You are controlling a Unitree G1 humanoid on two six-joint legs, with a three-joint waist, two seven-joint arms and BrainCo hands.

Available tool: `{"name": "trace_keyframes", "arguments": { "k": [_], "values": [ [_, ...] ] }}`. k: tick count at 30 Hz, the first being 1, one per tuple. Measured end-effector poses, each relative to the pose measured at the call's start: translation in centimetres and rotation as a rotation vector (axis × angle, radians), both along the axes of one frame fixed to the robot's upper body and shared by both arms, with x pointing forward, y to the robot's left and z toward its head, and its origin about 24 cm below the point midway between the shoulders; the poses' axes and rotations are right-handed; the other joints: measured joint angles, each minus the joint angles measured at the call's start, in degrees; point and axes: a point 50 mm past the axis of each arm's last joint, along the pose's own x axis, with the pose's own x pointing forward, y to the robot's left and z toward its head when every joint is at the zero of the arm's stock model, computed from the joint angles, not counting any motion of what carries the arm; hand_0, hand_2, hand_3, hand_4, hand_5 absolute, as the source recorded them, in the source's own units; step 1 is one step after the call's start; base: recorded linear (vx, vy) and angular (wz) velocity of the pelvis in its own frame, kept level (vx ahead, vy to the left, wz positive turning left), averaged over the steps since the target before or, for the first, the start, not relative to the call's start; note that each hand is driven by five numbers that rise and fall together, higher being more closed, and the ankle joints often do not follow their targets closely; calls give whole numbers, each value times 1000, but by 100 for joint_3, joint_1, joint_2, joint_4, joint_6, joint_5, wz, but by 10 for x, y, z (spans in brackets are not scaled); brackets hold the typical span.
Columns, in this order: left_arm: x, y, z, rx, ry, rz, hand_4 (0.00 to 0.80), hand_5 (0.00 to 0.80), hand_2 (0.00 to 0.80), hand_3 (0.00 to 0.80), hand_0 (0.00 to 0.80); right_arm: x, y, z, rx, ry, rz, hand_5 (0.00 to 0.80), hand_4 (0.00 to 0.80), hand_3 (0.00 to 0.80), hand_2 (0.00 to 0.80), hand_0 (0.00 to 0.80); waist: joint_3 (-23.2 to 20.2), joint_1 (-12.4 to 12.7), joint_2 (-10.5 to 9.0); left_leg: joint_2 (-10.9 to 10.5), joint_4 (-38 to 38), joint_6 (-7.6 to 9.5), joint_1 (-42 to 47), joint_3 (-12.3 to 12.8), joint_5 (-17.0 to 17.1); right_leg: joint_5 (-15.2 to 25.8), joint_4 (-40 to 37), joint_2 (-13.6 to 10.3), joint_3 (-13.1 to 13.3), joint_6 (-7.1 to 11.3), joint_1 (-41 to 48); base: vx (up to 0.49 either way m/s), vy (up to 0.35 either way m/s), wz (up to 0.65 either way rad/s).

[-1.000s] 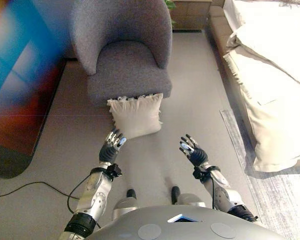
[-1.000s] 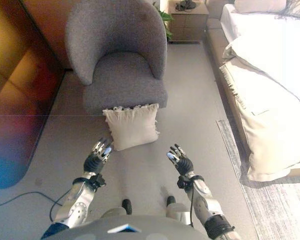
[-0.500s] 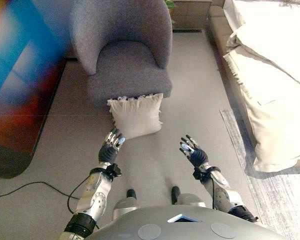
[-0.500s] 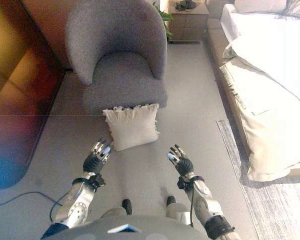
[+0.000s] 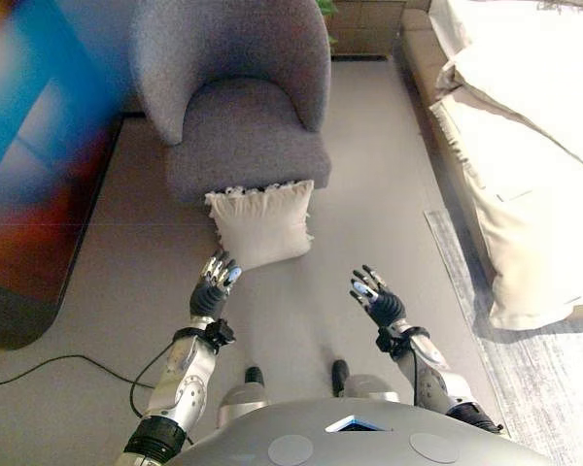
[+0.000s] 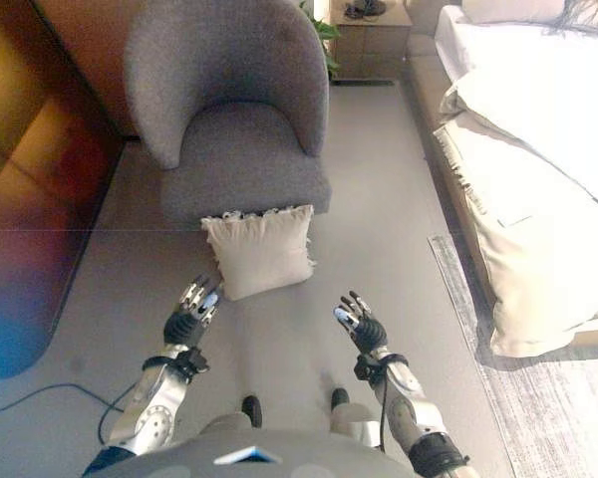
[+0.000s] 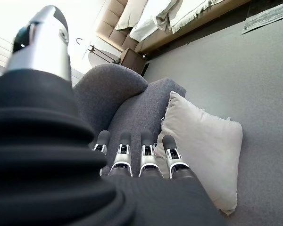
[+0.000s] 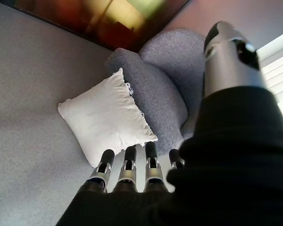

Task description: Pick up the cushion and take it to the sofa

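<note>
eye views: cushion (image 5: 262, 223) leans on the armchair (image 5: 241, 97) front, on the floor; left hand (image 5: 214, 288) and right hand (image 5: 374, 299) hover short, fingers straight, empty. wrist views: soft, light, floppy; best squeezed at both side edges.

no readable txt, labels or nos. anywhere in view.

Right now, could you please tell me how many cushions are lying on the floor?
1: a cream square fabric cushion with a fringed top edge, propped against the front of the grey upholstered armchair. None shows elsewhere on the floor.
</note>
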Motion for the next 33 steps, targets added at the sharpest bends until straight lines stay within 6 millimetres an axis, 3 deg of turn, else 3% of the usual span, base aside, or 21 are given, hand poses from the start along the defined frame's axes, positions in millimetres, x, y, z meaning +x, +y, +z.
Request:
{"name": "trace_keyframes", "arguments": {
  "k": [2,4,5,7,9,10,11,14,15,18,20,21,22,23,26,28,29,30,31,32,33],
  "values": [
    [9,-1,5,1,-26,-9,0,0,0,0,0,6,1,3,-3,-20,-1,0,0,0,0,0,176,35,6,-57,150,88,-101,0,-75,-92,530,-70,-86,63,-253,-8,213,-6],
    [24,-6,9,-3,-54,-23,0,0,0,0,0,11,-2,6,-16,-47,-16,0,0,0,0,0,433,37,118,-215,1427,665,-662,199,-661,-161,1650,-230,-150,178,-826,47,174,13],
    [30,-8,9,-10,-61,-26,0,0,0,0,0,15,-9,10,-49,-70,-22,0,0,0,0,0,566,-21,342,-159,1921,585,-909,26,-947,-124,2511,-214,-120,194,-1188,131,81,34],
    [29,0,7,5,-51,-18,0,0,0,0,0,1,-7,1,-39,-22,-26,0,0,0,0,0,549,-67,409,-169,1990,605,-879,-155,-1000,-34,3627,-233,7,104,-1637,197,-22,50],
    [23,14,7,46,-33,-25,0,0,0,0,0,-7,-6,-3,-27,3,-44,0,0,0,0,0,507,-39,265,-166,1575,700,-860,-187,-940,-87,3851,-154,35,49,-1858,286,-144,68],
    [21,17,5,57,-19,-33,0,0,0,0,0,-8,-6,-4,-18,8,-59,0,0,0,0,0,480,-46,186,-215,1388,706,-771,-195,-931,-87,3594,-129,61,50,-1840,328,-222,74],
    [18,20,4,68,-7,-43,0,0,0,0,0,-12,-9,-4,-7,10,-88,0,0,0,0,0,447,-61,58,-351,1500,802,-872,-361,-965,-199,3029,-145,173,181,-1758,390,-266,54],
    [16,21,1,75,17,-47,0,0,0,0,0,-6,-10,0,2,-13,-96,0,0,0,0,0,480,-61,-150,-567,1670,681,-1028,-416,-712,-380,1765,-246,635,267,-1612,341,-160,38],
    [16,15,0,64,20,-64,0,0,0,0,0,-5,-12,0,10,-14,-112,0,0,0,0,0,483,-189,-151,-575,1627,688,-1083,-544,-708,-333,1130,-257,645,341,-1601,417,-149,62],
    [7,9,-8,63,58,-101,0,0,0,0,0,-8,-11,-8,32,26,-148,0,0,0,0,0,409,-221,-287,-574,1271,691,-963,-810,-700,-245,421,-250,624,386,-1529,507,-194,48],
    [5,8,-9,61,63,-107,0,0,0,0,0,-11,-14,-14,34,56,-173,0,0,0,0,0,425,-242,-410,-576,1377,527,-861,-933,-705,38,358,-235,388,386,-1376,398,-151,27],
    [2,5,-11,50,69,-110,0,0,0,0,0,-9,-18,-14,27,54,-185,0,0,0,0,0,469,-228,-375,-593,2113,500,-836,-800,-1023,110,551,-201,276,379,-1402,487,-134,-7],
    [-3,3,-14,46,82,-112,0,0,0,0,0,-8,-22,-12,17,45,-182,0,0,0,0,0,455,-229,-320,-550,2143,518,-656,-684,-1231,130,667,-158,221,351,-1388,499,-119,-30],
    [-7,1,-16,42,92,-113,0,0,0,0,0,-7,-24,-10,12,35,-175,0,0,0,0,0,417,-283,-232,-493,1927,349,-443,-657,-1482,190,810,-95,110,267,-1411,578,-143,-39],
    [-13,3,-18,24,100,-76,0,0,0,0,0,-8,-23,-10,-4,44,-146,0,0,0,0,0,346,-380,-208,-314,1566,282,-1,-429,-1527,192,1318,-41,27,184,-1536,451,-160,-38],
    [-18,4,-18,19,109,-66,0,0,0,0,0,-13,-21,-11,-12,64,-119,0,0,0,0,0,138,-411,-96,-6,1567,23,131,-224,-1692,-14,1433,262,51,-149,-1543,432,-216,-39],
    [-17,4,-16,18,102,-67,0,0,0,0,0,-14,-20,-9,-10,59,-108,0,0,0,0,0,11,-430,-51,142,1616,-104,213,-218,-1718,-96,1399,445,35,-424,-1481,441,-236,-33],
    [-14,5,-12,22,86,-73,0,0,0,0,0,-12,-18,-8,-6,52,-97,0,0,0,0,0,-22,-425,-7,210,2005,-187,107,-188,-1757,-180,1434,562,25,-562,-1444,403,-226,-34],
    [-7,5,-9,29,70,-80,0,0,0,0,0,-10,-17,-7,-2,43,-84,0,0,0,0,0,-49,-439,-88,234,2739,-266,-211,-172,-1658,-225,1444,550,52,-668,-1385,341,-192,-34],
    [-2,4,-7,28,57,-82,0,0,0,0,0,-8,-18,-6,-11,34,-72,0,0,0,0,0,-104,-397,-137,252,3319,-286,-453,-165,-1427,-269,1397,520,65,-732,-1299,346,-162,-41],
    [4,1,-3,20,40,-77,0,0,0,0,0,-6,-20,-4,-32,24,-60,0,0,0,0,0,-125,-362,-169,306,3902,-149,-659,-144,-1120,-289,1318,488,60,-810,-1147,300,-88,-32]
  ]
}}
